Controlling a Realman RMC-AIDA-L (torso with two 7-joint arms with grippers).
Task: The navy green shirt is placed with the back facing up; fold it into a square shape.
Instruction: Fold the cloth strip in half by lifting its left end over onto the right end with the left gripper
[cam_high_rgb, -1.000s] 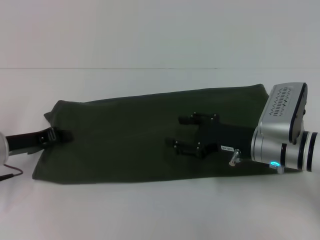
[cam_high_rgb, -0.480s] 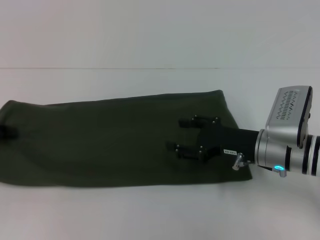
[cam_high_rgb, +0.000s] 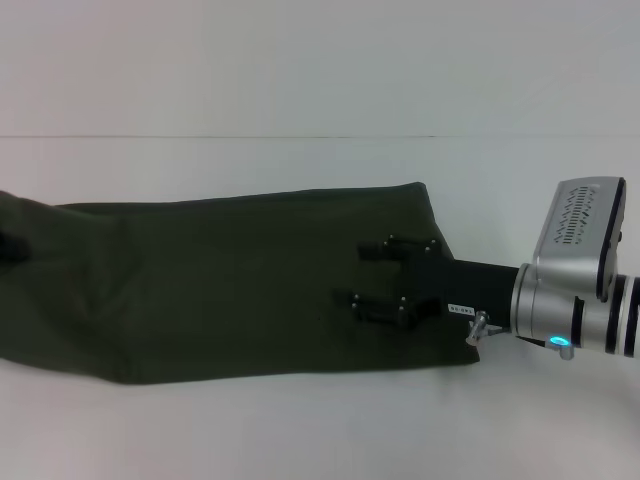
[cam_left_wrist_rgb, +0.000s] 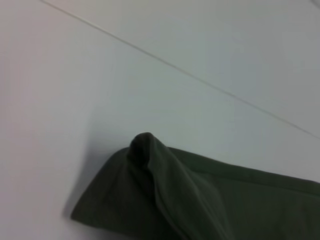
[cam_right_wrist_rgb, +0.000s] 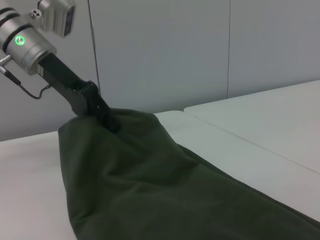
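the shirt (cam_high_rgb: 220, 285) lies as a long dark green band across the white table (cam_high_rgb: 300, 430), running off the left edge of the head view and ending at a straight edge on the right, just left of the right arm's silver wrist. its plain side faces up.

the right gripper (cam_high_rgb: 385, 280) sits over the right end of the shirt, its two black fingers (cam_high_rgb: 372, 302) pointing left, spread apart and lying flat on or just above the cloth; they hold nothing that can be seen.

the left gripper (cam_right_wrist_rgb: 107, 120) shows in the right wrist view, and its fingertips at the left edge of the head view, at the far left end of the shirt. its black tip is buried in a raised peak of cloth there, and the fabric slopes down from that point, so it seems to have the corner pinched and lifted. the left wrist view shows that same corner (cam_left_wrist_rgb: 145, 147) bunched into a small hump above the table.
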